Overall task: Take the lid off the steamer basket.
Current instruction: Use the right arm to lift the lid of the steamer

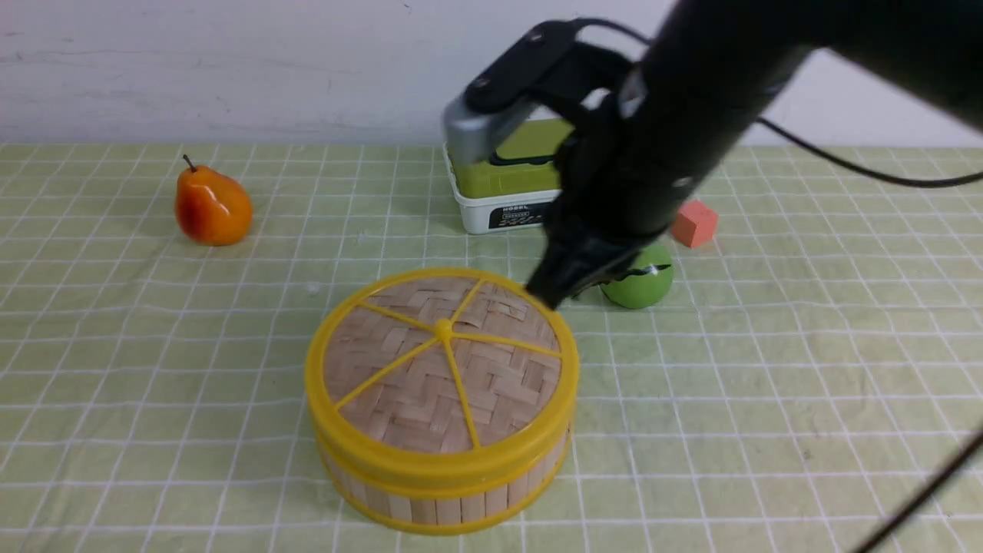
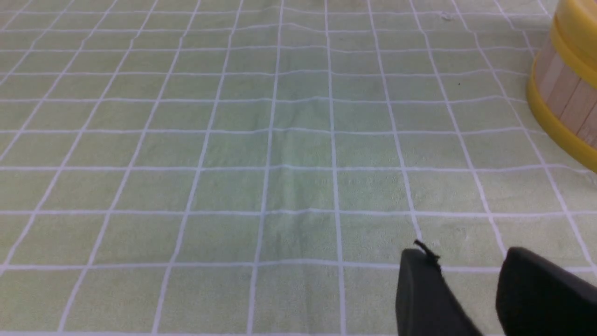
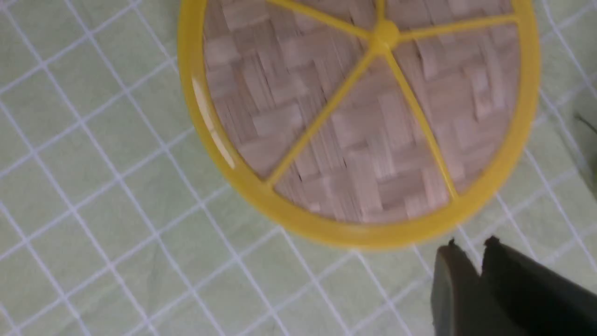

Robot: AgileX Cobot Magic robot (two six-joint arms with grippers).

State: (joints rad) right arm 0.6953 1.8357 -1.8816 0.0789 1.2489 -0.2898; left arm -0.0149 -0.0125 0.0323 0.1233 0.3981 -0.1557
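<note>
The steamer basket stands mid-table, with light-wood slat walls and yellow rings. The lid sits on it, woven tan with a yellow rim and spokes. My right gripper hangs at the lid's far right rim, shut and empty. In the right wrist view the lid fills the upper middle of the frame, and the gripper is just outside its rim, over the cloth. My left gripper is open and empty above bare cloth. The basket wall shows at the edge of the left wrist view. The left gripper is out of the front view.
An orange pear lies at the far left. A white box with a green lid stands behind the basket, partly hidden by the right arm. A green ball-like fruit and a pink cube lie right of the gripper. A green checked cloth covers the table.
</note>
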